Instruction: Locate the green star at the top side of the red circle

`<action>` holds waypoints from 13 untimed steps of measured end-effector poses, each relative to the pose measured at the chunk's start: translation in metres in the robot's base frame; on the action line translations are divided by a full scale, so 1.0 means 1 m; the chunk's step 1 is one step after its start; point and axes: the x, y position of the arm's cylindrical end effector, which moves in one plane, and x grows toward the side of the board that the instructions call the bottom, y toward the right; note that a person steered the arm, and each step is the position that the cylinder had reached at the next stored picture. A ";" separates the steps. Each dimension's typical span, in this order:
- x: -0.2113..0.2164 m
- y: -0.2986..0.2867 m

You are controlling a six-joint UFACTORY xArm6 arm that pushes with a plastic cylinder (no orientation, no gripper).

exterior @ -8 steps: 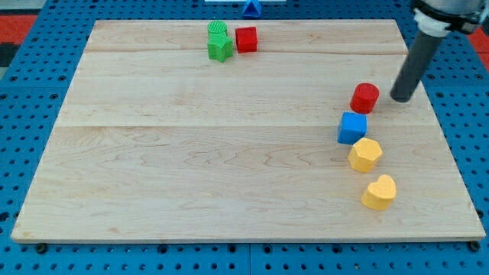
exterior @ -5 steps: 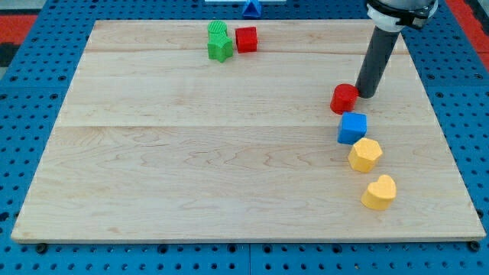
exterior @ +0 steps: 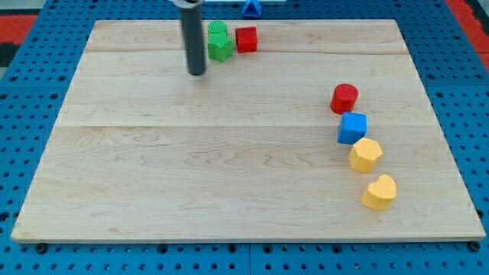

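My tip [exterior: 198, 73] has swung clear across the worktop [exterior: 229, 183] in the last half second, leaving the red circle [exterior: 344, 98] where I nudged it and now still moving, just at 7 to 8 o'clock of the green star [exterior: 220, 49], apart from it; I carry no gripper, only the rod, so there is nothing to open or close. That puts me on the far side of the star from its goal, which I judge a fair start for driving it toward 4 o'clock. From the near edge outward: the yellow heart [exterior: 379, 192], yellow hexagon [exterior: 365, 154] and blue cube [exterior: 352, 127] trail up to the circle, then broad open boards, then the star with another green block [exterior: 218, 30] at 12 o'clock and the red cube [exterior: 246, 39] just at 2 o'clock, all close to the far edge.
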 end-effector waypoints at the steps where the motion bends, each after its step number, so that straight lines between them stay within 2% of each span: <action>1: -0.042 -0.037; 2: -0.078 -0.013; 4: -0.065 0.079; 5: -0.047 0.077; 6: -0.045 0.051; 7: -0.032 0.059; 9: -0.025 0.112; 11: -0.022 0.087; 13: -0.004 0.136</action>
